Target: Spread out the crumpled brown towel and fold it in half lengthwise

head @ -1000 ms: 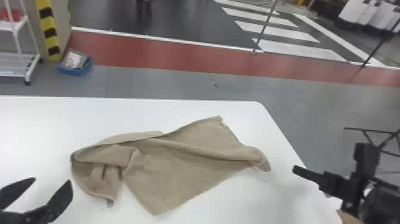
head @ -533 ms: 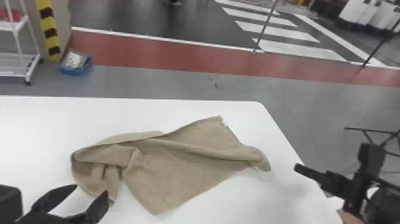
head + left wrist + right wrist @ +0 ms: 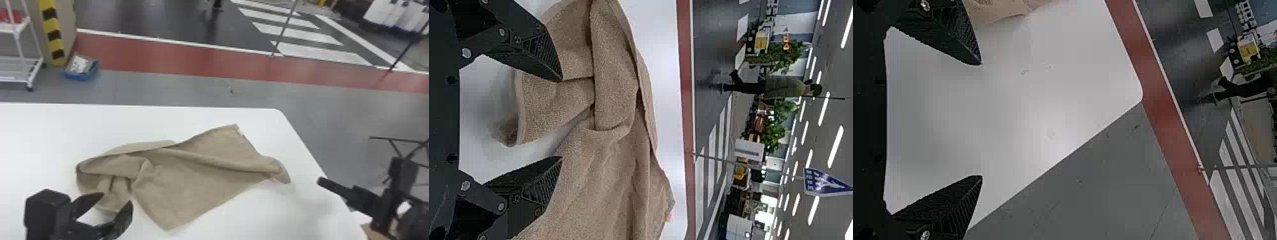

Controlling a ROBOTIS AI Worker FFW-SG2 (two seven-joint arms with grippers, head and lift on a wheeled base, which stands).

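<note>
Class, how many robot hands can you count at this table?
2. The left hand, open, is by the left end of the towel; the right hand, also open, is beyond its right end, near the table's right edge.

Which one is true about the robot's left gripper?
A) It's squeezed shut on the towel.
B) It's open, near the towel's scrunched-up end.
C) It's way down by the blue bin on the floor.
B: the left gripper has its two fingers spread wide apart, close to the bunched end of the brown towel.
</note>
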